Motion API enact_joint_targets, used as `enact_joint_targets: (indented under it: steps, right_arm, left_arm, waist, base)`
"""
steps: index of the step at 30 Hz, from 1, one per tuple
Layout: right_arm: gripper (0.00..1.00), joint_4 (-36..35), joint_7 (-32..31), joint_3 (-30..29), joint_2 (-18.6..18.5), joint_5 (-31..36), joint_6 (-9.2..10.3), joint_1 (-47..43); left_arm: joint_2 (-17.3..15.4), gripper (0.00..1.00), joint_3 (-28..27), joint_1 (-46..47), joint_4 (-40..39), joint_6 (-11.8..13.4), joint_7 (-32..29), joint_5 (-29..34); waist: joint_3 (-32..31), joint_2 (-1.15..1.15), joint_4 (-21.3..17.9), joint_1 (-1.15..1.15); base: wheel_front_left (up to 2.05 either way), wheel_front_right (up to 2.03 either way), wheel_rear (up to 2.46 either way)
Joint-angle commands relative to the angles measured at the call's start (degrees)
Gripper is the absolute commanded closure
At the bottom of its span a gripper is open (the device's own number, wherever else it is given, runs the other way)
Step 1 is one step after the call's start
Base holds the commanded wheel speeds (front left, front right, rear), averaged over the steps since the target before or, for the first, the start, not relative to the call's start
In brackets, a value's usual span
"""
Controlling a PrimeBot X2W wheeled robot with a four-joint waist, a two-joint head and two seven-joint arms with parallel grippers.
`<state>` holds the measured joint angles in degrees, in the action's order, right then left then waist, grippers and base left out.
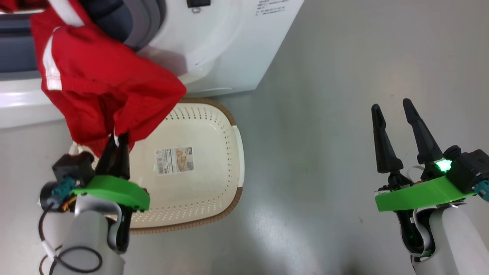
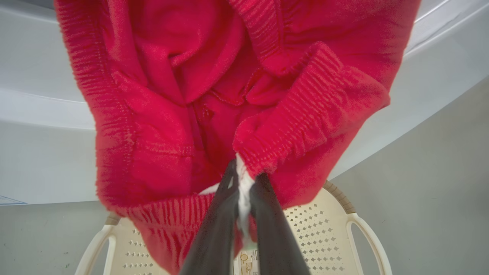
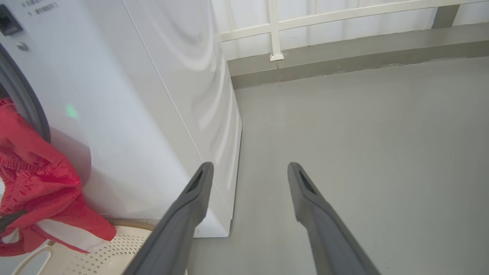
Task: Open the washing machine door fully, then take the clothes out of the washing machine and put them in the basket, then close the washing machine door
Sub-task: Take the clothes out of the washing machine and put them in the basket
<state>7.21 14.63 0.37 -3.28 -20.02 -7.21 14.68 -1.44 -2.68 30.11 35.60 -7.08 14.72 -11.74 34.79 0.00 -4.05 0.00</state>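
Observation:
The red clothes [image 1: 103, 88] with white trim hang out of the washing machine [image 1: 229, 46] mouth and down over the basket's far-left corner. My left gripper [image 1: 118, 138] is shut on their lower edge; in the left wrist view its fingers [image 2: 225, 214] pinch a white strip of the clothes [image 2: 214, 95]. The cream basket [image 1: 214, 126] stands on the floor in front of the machine, with a label on its bottom. What looks like the open washing machine door [image 1: 15, 53] sits at the upper left, partly behind the fabric. My right gripper [image 1: 391, 105] is open and holds nothing, far right of the basket.
Grey floor [image 1: 324, 114] stretches to the right of the machine and basket. In the right wrist view the machine's white side [image 3: 172, 95] is close on the left of my right gripper [image 3: 250, 168], and a low kerb with a white railing [image 3: 275, 34] runs along the back.

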Motion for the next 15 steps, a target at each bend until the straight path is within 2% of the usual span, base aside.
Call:
enact_joint_targets:
  steps: [1,3,8,15]
  right_arm:
    - [0.00,-1.53,0.37,0.84,-0.12,0.21,-0.28,0.12]
    - [0.00,-1.66,0.37,0.80,-0.09,0.20,-0.28,0.54]
    - [0.00,-1.69,0.37,0.83,-0.01,0.20,-0.28,1.16]
    - [0.00,-1.55,0.37,1.37,0.13,0.10,-0.28,1.57]
  left_arm:
    - [-1.43,0.91,-1.23,0.64,0.11,-0.06,0.28,0.85]
    - [-1.43,0.83,-1.30,2.12,1.54,-0.08,0.28,1.30]
    - [-1.43,0.81,-1.85,5.77,5.18,-0.11,0.28,2.54]
    - [-1.43,0.64,-3.61,8.89,8.38,-0.15,0.28,3.97]
  waist:
    - [1.87,0.00,-0.31,0.00]
    - [2.70,0.00,-0.43,0.00]
    - [3.75,0.00,-0.79,0.00]
    - [4.05,0.00,-1.34,0.00]
  base:
    - [0.00,0.00,0.00]
    - [0.00,0.00,0.00]
    - [0.00,0.00,0.00]
    - [0.00,0.00,0.00]
